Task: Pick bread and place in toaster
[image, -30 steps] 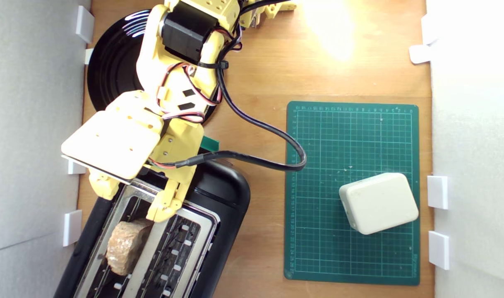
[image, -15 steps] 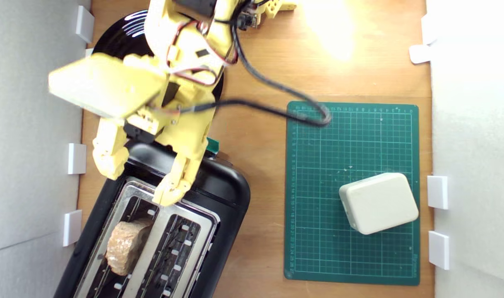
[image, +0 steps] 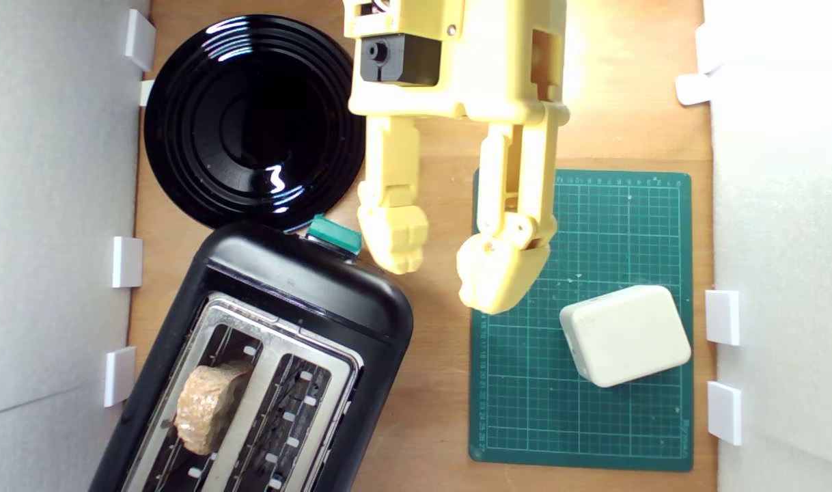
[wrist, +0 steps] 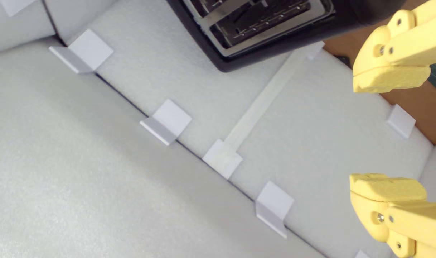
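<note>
Hovering released and empty over the bench, my end effector (image: 450, 270) leaves the bread (image: 206, 408) standing in the toaster (image: 266, 362) slot nearer the exterior view's left; I judge it light, crumbly, best gripped across its firmer crust.

Yellow gripper (image: 443, 266); beside it a black, silver-topped toaster (image: 307, 287), tan bread (image: 208, 406), green gridded mat (image: 614, 424), white block (image: 626, 335).
</note>
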